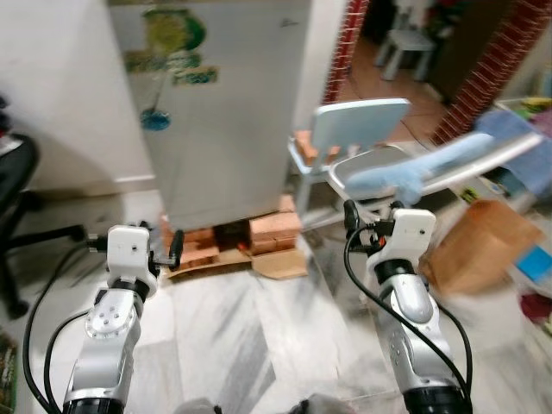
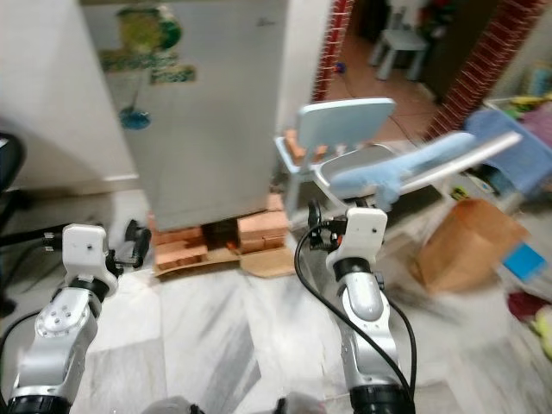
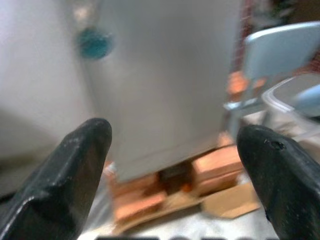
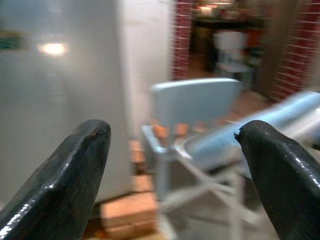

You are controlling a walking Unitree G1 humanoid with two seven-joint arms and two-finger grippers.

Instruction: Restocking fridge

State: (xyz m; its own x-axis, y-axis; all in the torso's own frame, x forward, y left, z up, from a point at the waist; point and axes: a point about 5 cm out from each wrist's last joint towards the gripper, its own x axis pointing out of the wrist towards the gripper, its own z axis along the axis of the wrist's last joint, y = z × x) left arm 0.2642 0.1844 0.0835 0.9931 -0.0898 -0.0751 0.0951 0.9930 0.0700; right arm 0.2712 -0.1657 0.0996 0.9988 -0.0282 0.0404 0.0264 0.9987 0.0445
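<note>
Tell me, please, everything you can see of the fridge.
The fridge is a pale grey, smooth-fronted cabinet standing upright against a white wall, its door shut. Green and teal stickers mark its upper left front. Its base rests on orange bricks with flattened cardboard on the marble floor before them. A light blue chair stands just to its right. Both grippers, left and right, are before it, open and empty.

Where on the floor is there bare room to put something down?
Bare marble floor lies between the two arms, before the fridge. It is crowded rightward: a light blue chair and a brown paper bag. Bricks and cardboard fill the fridge's foot.
</note>
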